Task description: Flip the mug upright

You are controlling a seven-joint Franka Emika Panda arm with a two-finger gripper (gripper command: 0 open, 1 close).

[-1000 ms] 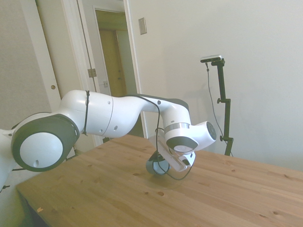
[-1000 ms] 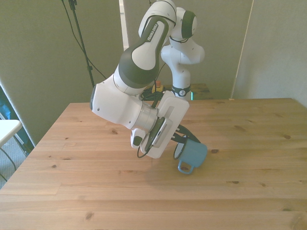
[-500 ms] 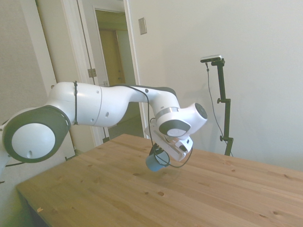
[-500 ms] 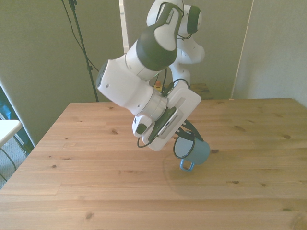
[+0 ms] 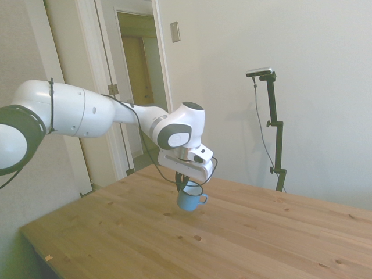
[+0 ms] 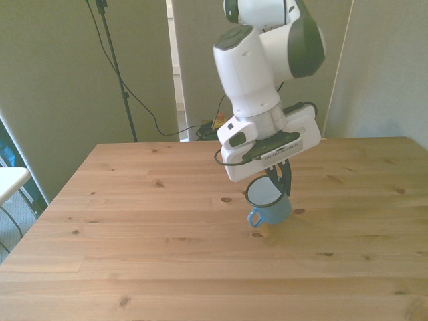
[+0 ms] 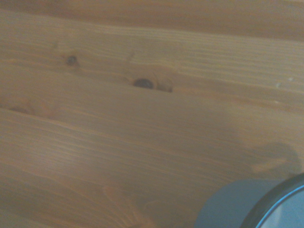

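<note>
Claw (image 6: pixel 279 179) pinches the mug (image 6: pixel 269 205) by its rim, dark fingers (image 6: pixel 286 175) coming down on the rim's far side, one seeming to dip inside. Same claw in the side view (image 5: pixel 187 181), right over the mug (image 5: pixel 188 199). Mug mouth-up, slightly tilted toward the camera in the front view, at or just above the table (image 6: pixel 134 267); cannot tell if the base touches the wood. It sits a bit to the front view's right of the table's middle.

Table: pale wooden planks, straight grain, dark knots, matte; the wrist view shows blurred boards (image 7: pixel 118 142) with two dark knots (image 7: pixel 143 83) and the mug's shadow.

Room: plain white wall (image 5: pixel 325 70) with a small wall plate (image 5: pixel 175 31), white door frame and an open doorway (image 5: pixel 139 70) to a dim hall. In the front view, grey-green panels (image 6: pixel 60 80) behind the table and a black cable (image 6: pixel 134 100) hanging down.

Arm (image 5: pixel 87 113): glossy white rounded shells, grey joints, black cable looped along the wrist.

Mug: small, light blue, smooth like enamel, white inside, thin dark rim, small blue loop handle (image 6: pixel 255 219) facing the camera in the front view. The wrist view catches only a blurred corner of its rim (image 7: pixel 280 202).
</note>
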